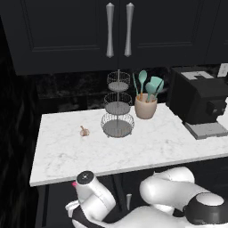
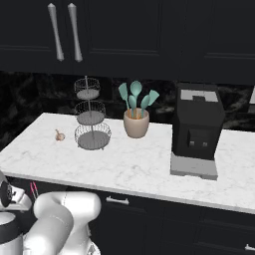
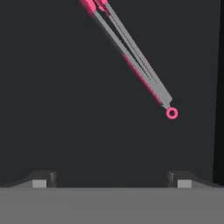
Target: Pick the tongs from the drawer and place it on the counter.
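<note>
Down inside the drawer (image 3: 52,109), below the edge of the marble counter (image 1: 147,149), we found the tongs (image 3: 135,65) lying slantwise on the dark floor, grey arms running up to the pink end at the top of the hand view and a small pink ring at the near end. Our gripper (image 3: 111,180) hung above them with its fingers spread wide and nothing between them; the tongs lay ahead of the fingertips, apart from them.

We judged the grasp not yet begun. The thin arms sat at an angle to the jaws, so closing without turning the wrist could pinch one arm only, or nudge the tongs aside. Sinking too far risked striking the drawer floor.

On the counter stood a wire tiered stand (image 1: 118,107), a utensil crock (image 1: 146,106), a coffee machine (image 2: 198,130) and a garlic bulb (image 1: 84,131), leaving open marble for the placement.
</note>
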